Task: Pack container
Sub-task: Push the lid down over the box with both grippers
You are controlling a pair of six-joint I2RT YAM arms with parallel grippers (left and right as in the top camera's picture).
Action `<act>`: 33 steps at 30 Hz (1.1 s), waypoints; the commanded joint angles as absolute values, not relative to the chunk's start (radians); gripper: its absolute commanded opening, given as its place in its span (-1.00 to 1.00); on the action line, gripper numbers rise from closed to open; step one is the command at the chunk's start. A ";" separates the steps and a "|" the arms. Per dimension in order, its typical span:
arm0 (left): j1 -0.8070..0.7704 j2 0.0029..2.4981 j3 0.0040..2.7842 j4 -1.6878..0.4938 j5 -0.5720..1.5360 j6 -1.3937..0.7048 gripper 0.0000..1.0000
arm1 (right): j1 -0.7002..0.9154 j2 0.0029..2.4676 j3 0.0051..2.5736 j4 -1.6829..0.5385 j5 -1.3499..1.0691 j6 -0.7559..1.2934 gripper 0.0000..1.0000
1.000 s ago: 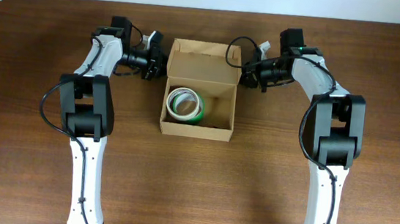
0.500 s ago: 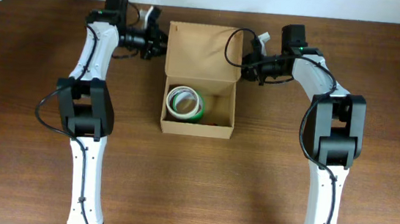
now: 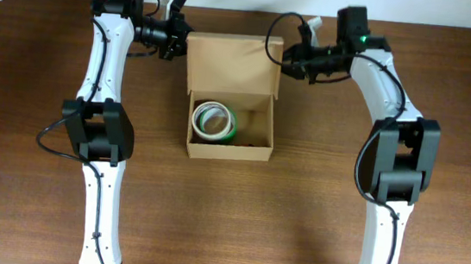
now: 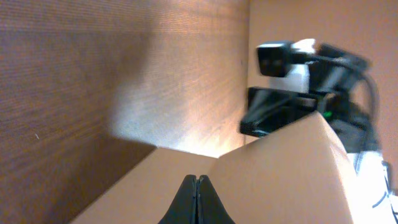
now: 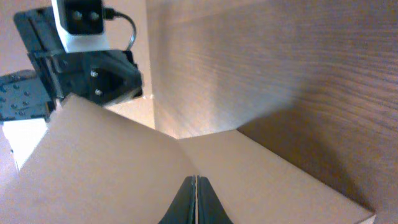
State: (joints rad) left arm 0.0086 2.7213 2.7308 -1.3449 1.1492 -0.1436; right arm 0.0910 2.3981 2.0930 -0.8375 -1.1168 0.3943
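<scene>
As both arms reach farther back, the left gripper [image 3: 178, 42] and right gripper [image 3: 282, 63], each shut and pushing from behind the container's [image 3: 227, 151] flap [image 3: 229, 62], have seemingly raised it; tape rolls [image 3: 215, 121] lie inside; closing remains.

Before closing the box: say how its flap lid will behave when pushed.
The flap looks like thin, light card, so it may bow if pushed at one corner. Pushed by the left tool and right tool, it should probably swing on its crease.

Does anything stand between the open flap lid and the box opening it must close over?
Nothing visible does. The tape rolls lie flat inside the container, and the left gripper and right gripper push only the flap at its edges.
</scene>
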 commanded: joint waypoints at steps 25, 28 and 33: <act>-0.150 2.423 2.967 -1.687 0.398 0.002 -0.97 | 0.380 2.234 2.629 -1.623 -0.162 0.111 -0.93; -0.186 2.333 2.961 -1.687 0.305 -0.010 -0.98 | 0.425 2.195 2.663 -1.675 -0.058 0.112 -0.92; -0.216 2.146 2.839 -1.687 0.202 -0.015 -0.97 | 0.479 2.115 2.667 -1.699 0.044 0.111 -0.92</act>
State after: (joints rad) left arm -0.2203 2.2448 2.9120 -1.6829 0.3290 -0.0006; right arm 0.4599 2.1769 2.6450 -1.6924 -0.0895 0.1230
